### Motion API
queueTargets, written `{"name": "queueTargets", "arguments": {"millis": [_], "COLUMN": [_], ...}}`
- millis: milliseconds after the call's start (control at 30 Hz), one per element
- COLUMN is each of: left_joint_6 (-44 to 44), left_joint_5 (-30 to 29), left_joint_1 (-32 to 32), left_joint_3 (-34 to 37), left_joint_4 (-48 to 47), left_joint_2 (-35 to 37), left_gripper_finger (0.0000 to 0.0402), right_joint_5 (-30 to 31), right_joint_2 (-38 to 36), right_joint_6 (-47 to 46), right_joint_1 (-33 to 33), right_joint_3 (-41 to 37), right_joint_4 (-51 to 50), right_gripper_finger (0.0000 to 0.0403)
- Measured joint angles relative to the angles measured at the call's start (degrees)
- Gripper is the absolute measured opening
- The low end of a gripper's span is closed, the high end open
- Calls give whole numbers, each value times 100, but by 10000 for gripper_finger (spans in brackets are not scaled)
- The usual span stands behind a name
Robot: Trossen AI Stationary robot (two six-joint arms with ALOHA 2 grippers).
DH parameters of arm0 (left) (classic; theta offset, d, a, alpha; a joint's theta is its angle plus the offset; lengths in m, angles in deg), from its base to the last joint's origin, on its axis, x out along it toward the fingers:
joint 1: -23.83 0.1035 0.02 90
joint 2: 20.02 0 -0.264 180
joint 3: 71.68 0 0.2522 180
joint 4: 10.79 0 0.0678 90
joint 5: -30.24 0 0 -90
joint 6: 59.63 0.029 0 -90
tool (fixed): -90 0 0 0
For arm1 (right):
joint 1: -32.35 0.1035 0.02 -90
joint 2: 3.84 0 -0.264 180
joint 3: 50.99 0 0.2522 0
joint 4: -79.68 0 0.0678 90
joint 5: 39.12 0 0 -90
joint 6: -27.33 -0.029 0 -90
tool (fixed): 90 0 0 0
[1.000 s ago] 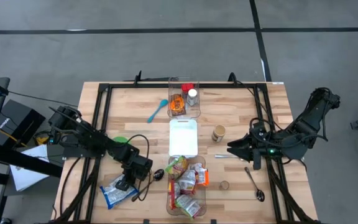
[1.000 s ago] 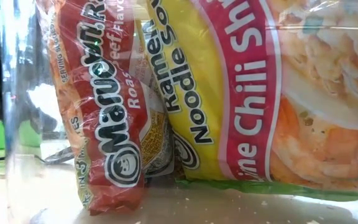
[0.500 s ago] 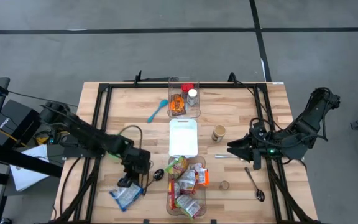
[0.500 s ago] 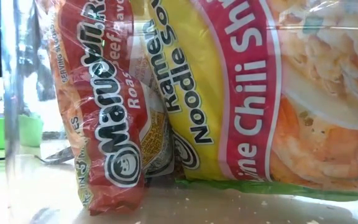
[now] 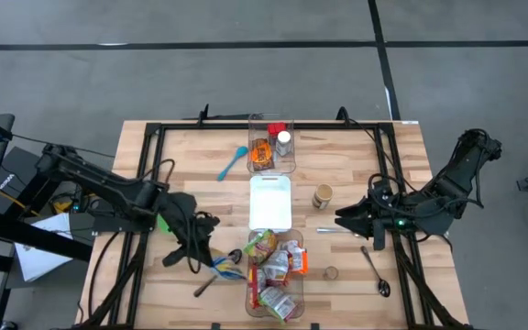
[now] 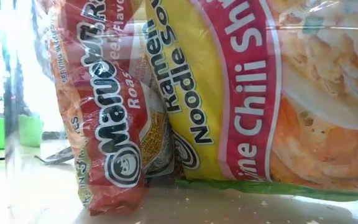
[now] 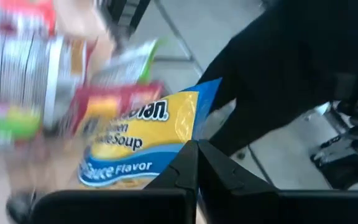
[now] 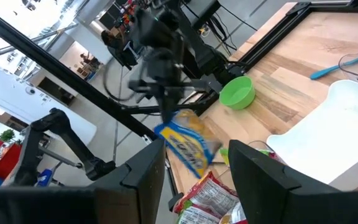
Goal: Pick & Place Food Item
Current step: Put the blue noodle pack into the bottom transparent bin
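A blue-and-yellow ramen soup packet [image 5: 225, 268] hangs from my left gripper [image 5: 205, 249] just left of the near clear bin [image 5: 251, 291], with the gripper shut on it. The right wrist view shows the same packet [image 8: 188, 146] dangling under the left arm. The bin holds several ramen packets [image 6: 104, 124], seen close up in the low view. My right gripper [image 8: 197, 174] waits open at the table's right side, with nothing between its fingers [image 5: 342, 220]. My left gripper pinches the packet's top edge [image 7: 190, 127], by its blue corner, between its two fingers. The fingers slant down from the table's left. The packet hangs tilted below them, lifted clear of the table.
A white bin lies at the middle, and a second clear bin [image 5: 271, 147] with jars stands behind it. A green bowl [image 8: 237, 92] is near the left arm. A blue spatula [image 5: 232, 163], a small jar [image 5: 323, 196] and a spoon [image 5: 374, 270] lie around.
My left gripper has gone up from the table's near left and toward the near bin, tipping from pointing down to nearly level. The soup packet, which lay flat on the table, is lifted clear and now hangs below the fingers.
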State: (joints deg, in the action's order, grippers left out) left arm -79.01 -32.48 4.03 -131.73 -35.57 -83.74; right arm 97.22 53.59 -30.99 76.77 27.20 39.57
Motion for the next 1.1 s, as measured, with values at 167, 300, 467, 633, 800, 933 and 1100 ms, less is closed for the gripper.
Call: {"name": "queueTargets", "arguments": {"millis": [167,300,467,633,800,933,1100], "left_joint_6": [51,103,701,1189,1581,1609,1550], "left_joint_5": [1,-60,-326,-361,-384,-293,-179], "left_joint_1": [0,96,266,383,455,441,358], "left_joint_3": [-407,-677,-1163,-1702,-2179,-2491,-2623], "left_joint_4": [469,1236,1662,1656,1585,1589,1771], "left_joint_2": [1,-56,-352,-1101,-2035,-2663,-3128], "left_gripper_finger": [0,0,0,0,0,0,0], "right_joint_5": [2,2,2,2,2,2,0], "right_joint_2": [0,0,-2,0,0,0,2], "right_joint_6": [28,25,32,41,43,44,74], "right_joint_1": [0,0,0,0,20,97,225], "right_joint_3": [0,0,0,0,0,0,0], "right_joint_4": [-38,-76,-114,-179,-219,-240,-238], "right_gripper_finger": [171,171,171,171,171,171,171]}}
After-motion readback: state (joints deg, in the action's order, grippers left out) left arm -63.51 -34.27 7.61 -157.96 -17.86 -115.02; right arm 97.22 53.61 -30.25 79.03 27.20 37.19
